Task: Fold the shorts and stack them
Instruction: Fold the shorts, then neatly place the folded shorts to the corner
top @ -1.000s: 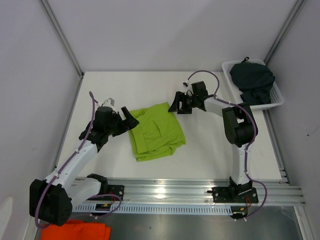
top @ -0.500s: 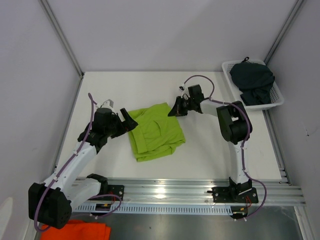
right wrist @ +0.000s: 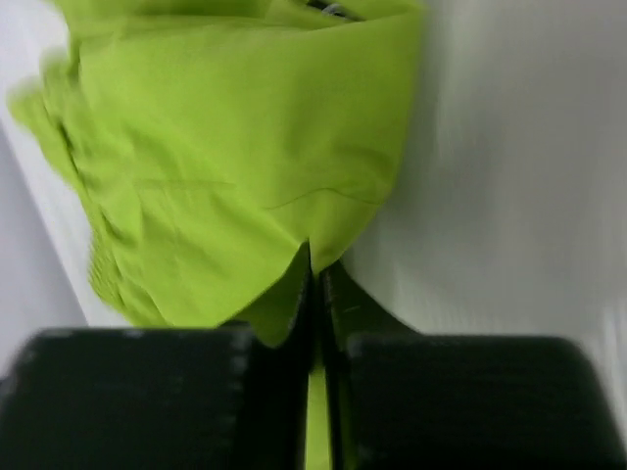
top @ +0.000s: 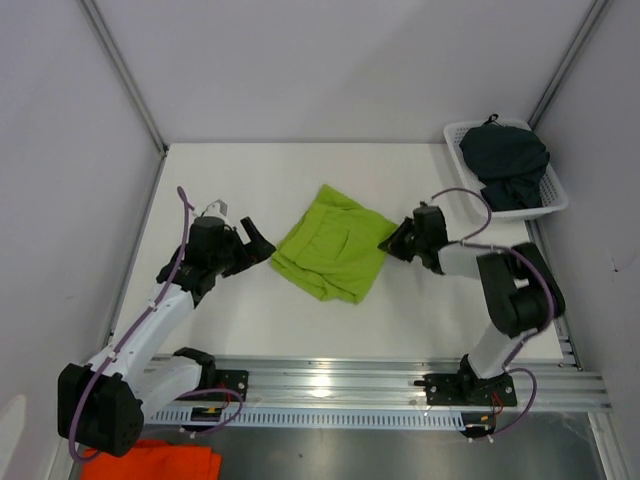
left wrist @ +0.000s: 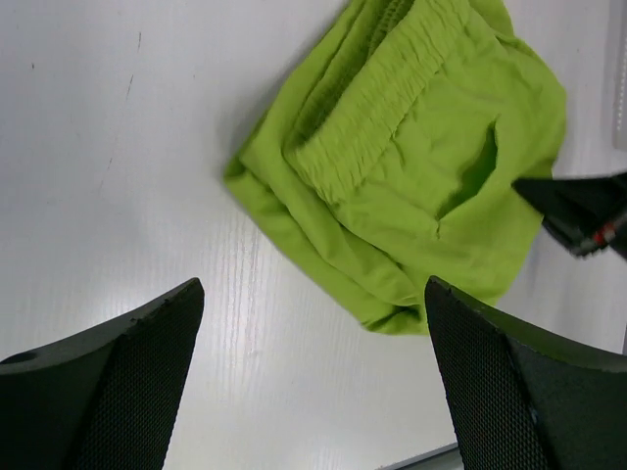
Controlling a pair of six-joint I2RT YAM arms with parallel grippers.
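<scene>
Inside right claw [top: 393,239], green shorts [top: 330,256] corner.

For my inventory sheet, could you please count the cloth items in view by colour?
Lime green shorts: 1
Dark shorts: 1
Orange cloth: 1
Total: 3
</scene>
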